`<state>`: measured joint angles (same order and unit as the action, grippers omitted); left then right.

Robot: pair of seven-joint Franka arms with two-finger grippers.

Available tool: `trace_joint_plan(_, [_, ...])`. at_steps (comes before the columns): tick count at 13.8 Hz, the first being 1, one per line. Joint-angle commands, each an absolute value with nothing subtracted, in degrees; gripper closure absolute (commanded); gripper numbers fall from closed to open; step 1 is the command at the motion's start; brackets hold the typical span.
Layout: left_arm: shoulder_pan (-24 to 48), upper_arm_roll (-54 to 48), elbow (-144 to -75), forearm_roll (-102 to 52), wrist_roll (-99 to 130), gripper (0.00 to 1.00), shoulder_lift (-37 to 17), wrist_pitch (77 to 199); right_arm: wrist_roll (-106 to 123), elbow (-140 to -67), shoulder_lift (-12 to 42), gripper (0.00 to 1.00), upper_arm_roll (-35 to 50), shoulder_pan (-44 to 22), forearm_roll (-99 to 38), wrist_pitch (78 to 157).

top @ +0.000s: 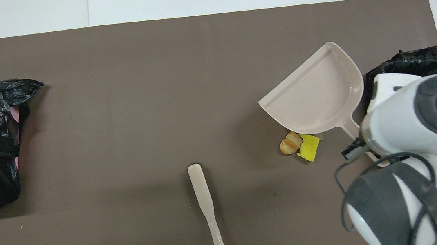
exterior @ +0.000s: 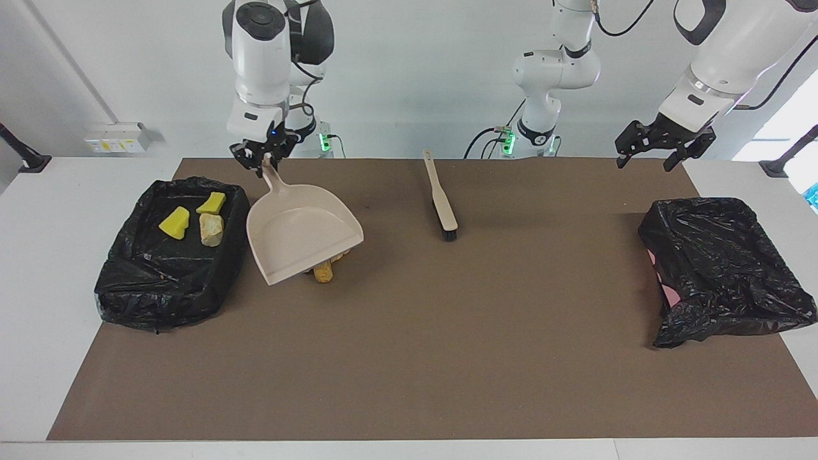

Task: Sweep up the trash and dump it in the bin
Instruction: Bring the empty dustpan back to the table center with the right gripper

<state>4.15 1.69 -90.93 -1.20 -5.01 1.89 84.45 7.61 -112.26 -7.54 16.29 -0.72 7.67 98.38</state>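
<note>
Holding the pan: right gripper (exterior: 263, 160), pinching the middle of the handle of the beige dustpan (exterior: 300, 233), up in the air over the mat.
Dustpan axis: on the overhead clock, with 12 farthest from the robots, it runs from the handle at 5 o'clock to the open mouth at 11 o'clock, tilted with the mouth lower.
Dustpan place: over the loose trash (top: 299, 144), covering some of it; whether they touch cannot be told.
Binned trash: three pieces (exterior: 192, 220) lie in the black-lined bin (exterior: 166, 287) at 3 o'clock, the right arm's end.
Brush (exterior: 441, 198): flat on the mat at 6 o'clock, lying along the 12-to-6 line, handle nearer the robots.
Left gripper (exterior: 661, 156): fingers spread, holding nothing, waiting over the second bagged bin (exterior: 722, 268) at 9 o'clock.
Surface: brown mat (exterior: 447, 351) on a white table (exterior: 45, 255).
Room: plain white wall.
</note>
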Motion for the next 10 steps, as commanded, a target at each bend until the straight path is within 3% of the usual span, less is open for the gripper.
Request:
trace_joint_plan(1, [4.0, 1.5, -90.5, -0.2, -5.3, 0.00, 2.2, 83.7, -8.3, -103.2, 3.7, 1.00, 16.5, -6.6, 5.1, 98.6])
trace_joint_plan(4, [4.0, 1.5, -90.5, -0.2, -5.2, 0.00, 2.2, 83.7, -18.7, -100.3, 9.9, 1.00, 16.5, -9.0, 0.4, 106.5])
trace_joint_plan(10, [4.0, 1.5, -90.5, -0.2, -5.3, 0.00, 2.2, 83.7, -40.3, -75.1, 34.3, 1.00, 15.8, -22.3, 4.1, 110.6])
